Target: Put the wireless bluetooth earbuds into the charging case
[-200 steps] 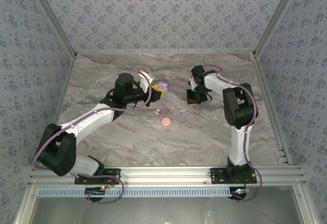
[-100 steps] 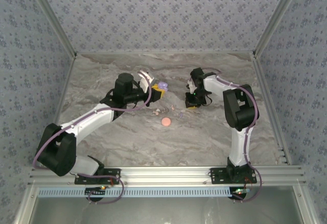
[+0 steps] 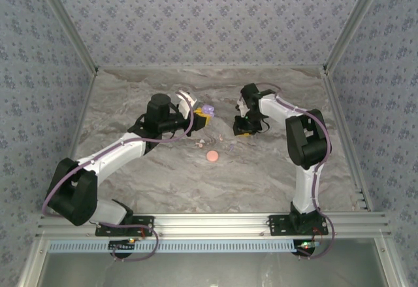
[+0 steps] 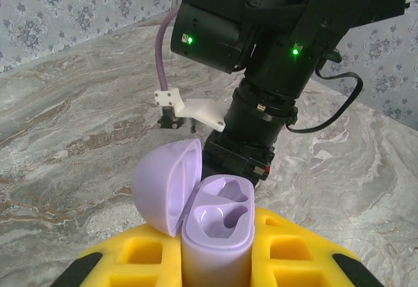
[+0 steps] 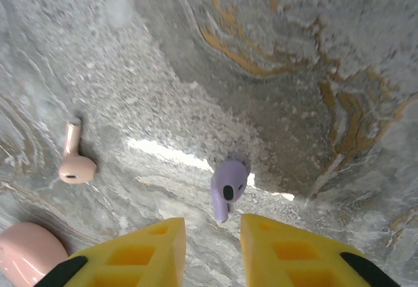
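On marbled tabletop, 1 lilac earbud and 1 pink earbud lie before the right gripper, jaws parted and empty; the left gripper clamps 1 open lilac charging case.

Lilac charging case: upright, lid hinged open, both sockets empty, clamped in left gripper. Lilac earbud: lying loose just ahead of right gripper, facing its gap. Pink earbud: lying off to one side.

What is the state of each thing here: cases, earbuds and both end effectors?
lilac case: lid open, wells empty.
left end effector: shut on lilac case.
right end effector: open, empty.
lilac earbud: loose on table.
pink earbud: loose on table.
pink case: on table, seemingly closed.
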